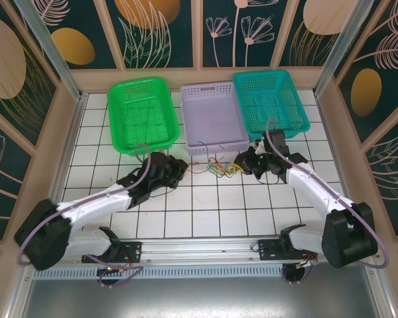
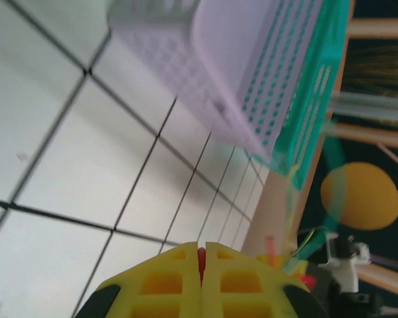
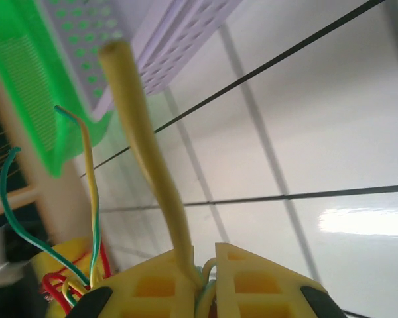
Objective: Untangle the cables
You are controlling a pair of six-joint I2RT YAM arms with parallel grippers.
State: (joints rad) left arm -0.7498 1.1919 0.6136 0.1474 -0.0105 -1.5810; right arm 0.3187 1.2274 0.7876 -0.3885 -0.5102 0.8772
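Top external view: two white robot arms are reaching toward each other across a white tiled counter (image 1: pixel 205 205). Between them, a small tangle of thin flexible cables (image 1: pixel 217 167) in red, yellow, green and orange is held up above the tiles, just in front of the middle basket.

The left hand (image 1: pixel 182 165) is pinching shut on a red strand (image 2: pixel 201 257) at the tangle's left side. The right hand (image 1: pixel 242 162) is clamping shut on a yellow strand (image 3: pixel 142 139) and some green ones at its right side.

Doing this step well probably means drawing the hands apart slowly and low, and watching that loops are sliding free rather than tightening into a knot.

Behind the tangle, three perforated plastic baskets are standing in a row. From left to right they are a bright green basket (image 1: pixel 119 119), a lilac basket (image 1: pixel 189 122) and a teal basket (image 1: pixel 298 109). All three are looking empty.
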